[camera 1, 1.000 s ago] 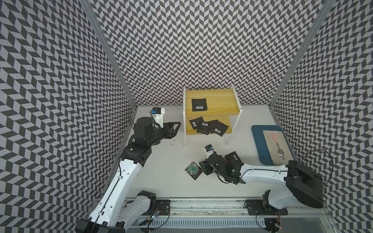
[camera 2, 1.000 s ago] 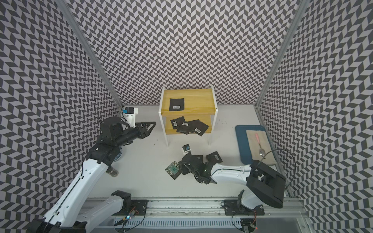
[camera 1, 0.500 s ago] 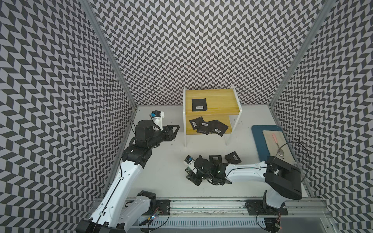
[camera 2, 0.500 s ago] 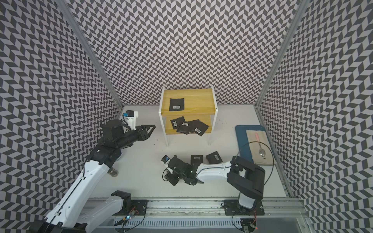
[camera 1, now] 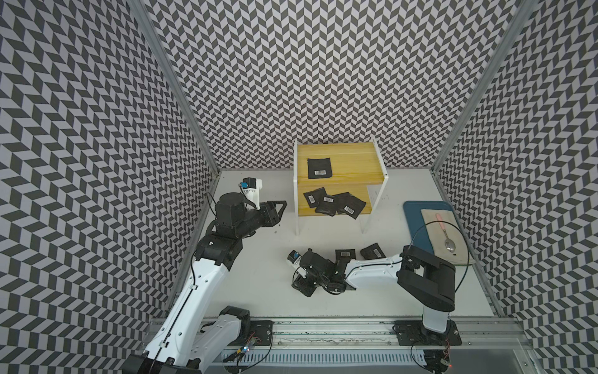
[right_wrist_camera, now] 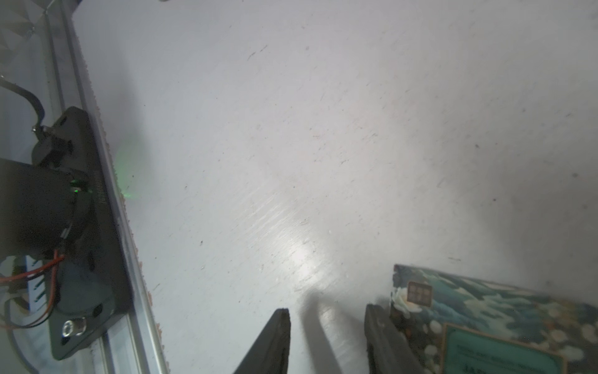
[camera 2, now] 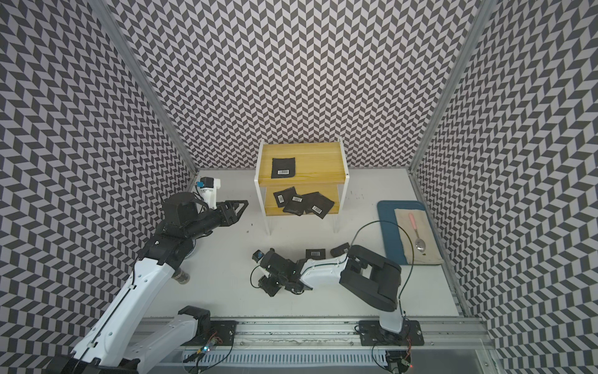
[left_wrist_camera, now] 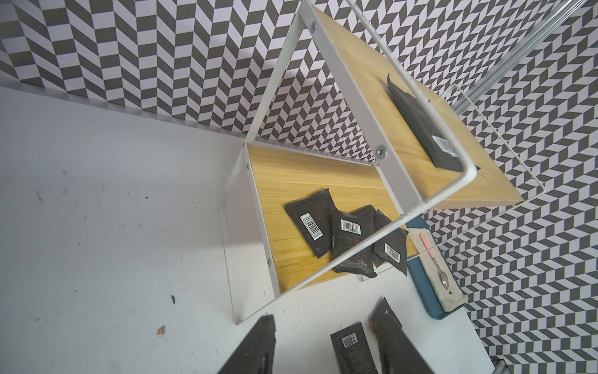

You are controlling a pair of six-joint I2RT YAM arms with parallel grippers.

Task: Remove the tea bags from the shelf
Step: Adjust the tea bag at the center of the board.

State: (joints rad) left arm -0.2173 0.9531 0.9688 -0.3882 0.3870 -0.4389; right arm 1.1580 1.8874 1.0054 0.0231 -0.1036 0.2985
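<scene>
The shelf (camera 1: 349, 162) stands at the back, yellow boards on a white frame. One black tea bag (camera 1: 319, 167) lies on its top board, and a loose overlapping pile of tea bags (camera 1: 333, 202) on the lower board (left_wrist_camera: 291, 181). Two tea bags (camera 1: 345, 253) (camera 1: 372, 251) lie on the table in front. My right gripper (right_wrist_camera: 326, 311) is low over the table, open, with only bare table between its fingers. A green-white patterned tea bag (right_wrist_camera: 485, 311) lies flat against the outer side of one finger. My left gripper (camera 1: 280, 207) hovers open to the left of the shelf.
A blue tray (camera 1: 412, 223) with a cloth and a pink-handled spoon (camera 1: 448, 239) sits at the right. The right arm's cable loops above it. A metal rail (camera 1: 323, 330) runs along the front edge. Patterned walls close in three sides.
My right arm swung left along the front of the table, away from the two loose tea bags, down beside the patterned one, and its jaws narrowed somewhat. The left arm shifted only slightly.
</scene>
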